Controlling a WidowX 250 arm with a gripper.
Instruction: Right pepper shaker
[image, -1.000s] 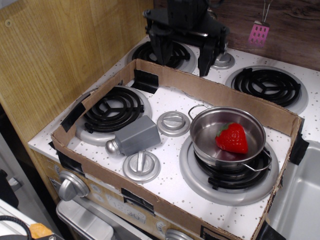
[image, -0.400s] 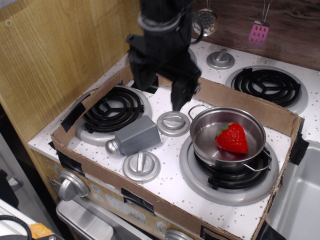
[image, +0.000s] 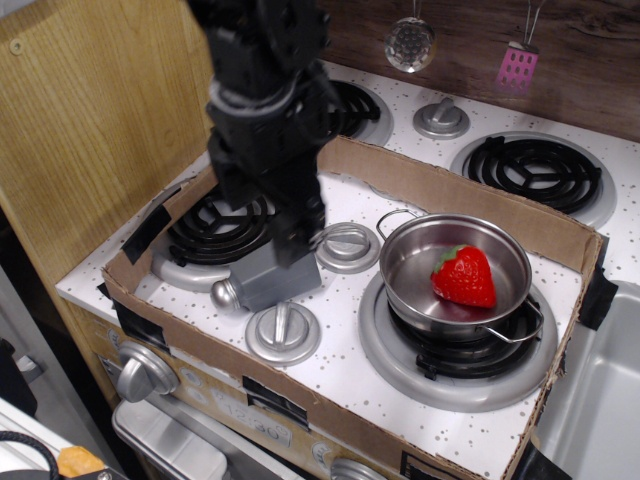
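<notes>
The pepper shaker (image: 272, 284) lies on its side on the white stovetop, between the front-left burner (image: 210, 232) and a round knob (image: 283, 333). Its grey body points right and its shiny dome cap (image: 225, 294) points left. My black gripper (image: 262, 228) hangs just above and behind the shaker's body and hides its upper edge. The fingers are spread apart and nothing is between them. I cannot tell whether a fingertip (image: 299, 246) touches the shaker.
A steel pot (image: 420, 290) holding a red strawberry (image: 464, 276) sits on the front-right burner. A second knob (image: 347, 246) lies beside the gripper. A low cardboard wall (image: 470, 200) rings the front area. A wooden panel (image: 90, 130) stands at the left.
The gripper has come from the back burners forward, left and down, and now stands over the lying shaker. The shaker, pot and strawberry have not moved.
</notes>
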